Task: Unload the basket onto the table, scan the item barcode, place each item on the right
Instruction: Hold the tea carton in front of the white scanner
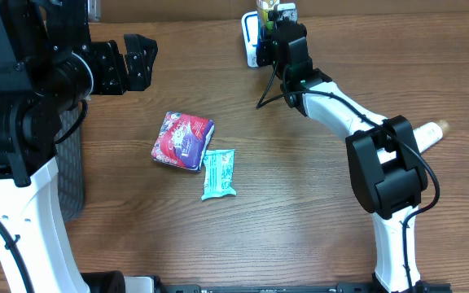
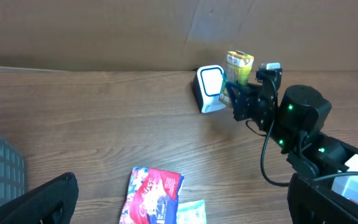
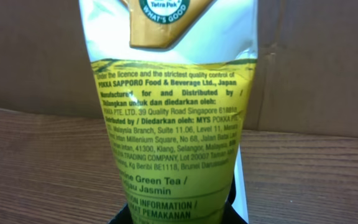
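Note:
My right gripper (image 1: pixel 281 26) is shut on a yellow-green green tea carton (image 1: pixel 272 11), holding it upright at the back of the table. The carton (image 2: pixel 239 66) stands just right of the white barcode scanner (image 2: pixel 210 88), close to its window. In the right wrist view the carton (image 3: pixel 169 124) fills the frame with its printed text side toward the camera, and a white edge of the scanner (image 3: pixel 240 180) shows behind it. No barcode shows in any view. My left gripper (image 1: pixel 145 63) hangs open and empty over the left of the table.
A red and blue packet (image 1: pixel 183 140) lies mid-table with a teal sachet (image 1: pixel 218 172) against it. A black mesh basket (image 1: pixel 72 163) stands at the left edge. A white tube (image 1: pixel 430 134) lies at the right. A cardboard wall (image 2: pixel 104 28) closes the back.

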`<action>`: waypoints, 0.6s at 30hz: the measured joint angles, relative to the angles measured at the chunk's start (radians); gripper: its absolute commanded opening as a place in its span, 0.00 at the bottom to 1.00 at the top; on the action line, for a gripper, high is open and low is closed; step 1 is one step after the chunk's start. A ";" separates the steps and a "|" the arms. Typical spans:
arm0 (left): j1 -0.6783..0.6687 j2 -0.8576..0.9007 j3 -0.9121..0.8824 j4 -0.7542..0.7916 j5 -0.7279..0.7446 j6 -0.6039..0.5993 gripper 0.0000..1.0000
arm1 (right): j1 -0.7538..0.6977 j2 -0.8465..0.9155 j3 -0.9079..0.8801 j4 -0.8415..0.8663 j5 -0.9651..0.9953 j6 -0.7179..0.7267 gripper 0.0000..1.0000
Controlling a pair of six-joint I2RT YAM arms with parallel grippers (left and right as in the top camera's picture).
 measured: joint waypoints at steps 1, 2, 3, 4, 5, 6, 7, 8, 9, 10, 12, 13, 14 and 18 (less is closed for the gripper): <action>0.000 0.000 0.000 0.000 0.000 0.000 1.00 | 0.000 0.002 0.000 0.002 -0.002 -0.001 0.04; 0.000 0.000 0.000 0.000 0.000 0.000 1.00 | 0.000 0.004 0.000 0.002 -0.002 0.000 0.04; 0.000 0.000 0.000 0.000 0.000 0.000 1.00 | 0.000 0.006 0.000 0.002 -0.003 -0.001 0.04; 0.000 0.000 0.000 0.000 0.000 0.000 1.00 | 0.000 0.010 0.000 0.002 -0.003 -0.001 0.04; 0.000 0.000 0.000 0.000 0.000 0.000 1.00 | 0.000 0.013 0.000 0.001 -0.003 0.000 0.04; 0.000 0.000 0.000 0.000 0.000 0.000 1.00 | 0.000 0.017 0.000 0.000 -0.003 -0.001 0.04; 0.000 0.000 0.000 0.000 0.000 0.000 1.00 | 0.000 0.020 0.000 -0.002 -0.003 0.000 0.04; 0.000 0.000 0.000 0.000 0.000 0.000 1.00 | 0.000 0.024 0.000 -0.002 -0.003 -0.001 0.04; 0.000 0.000 0.000 0.000 0.000 0.000 1.00 | 0.000 0.027 0.000 -0.002 -0.004 -0.001 0.04; 0.000 0.000 0.000 0.000 0.000 0.000 1.00 | 0.000 0.029 0.000 -0.003 -0.004 -0.001 0.04; 0.000 0.000 0.000 0.000 0.000 0.000 1.00 | 0.000 0.031 0.000 -0.007 -0.005 0.000 0.04; 0.000 0.000 0.000 0.000 0.000 0.000 1.00 | 0.000 0.031 0.000 -0.007 -0.005 0.000 0.04; 0.000 0.000 0.000 0.000 0.000 0.000 1.00 | 0.000 0.031 0.000 -0.011 -0.005 0.000 0.04; 0.000 0.000 0.000 0.000 0.000 0.000 1.00 | 0.000 0.031 0.000 -0.032 -0.005 -0.011 0.04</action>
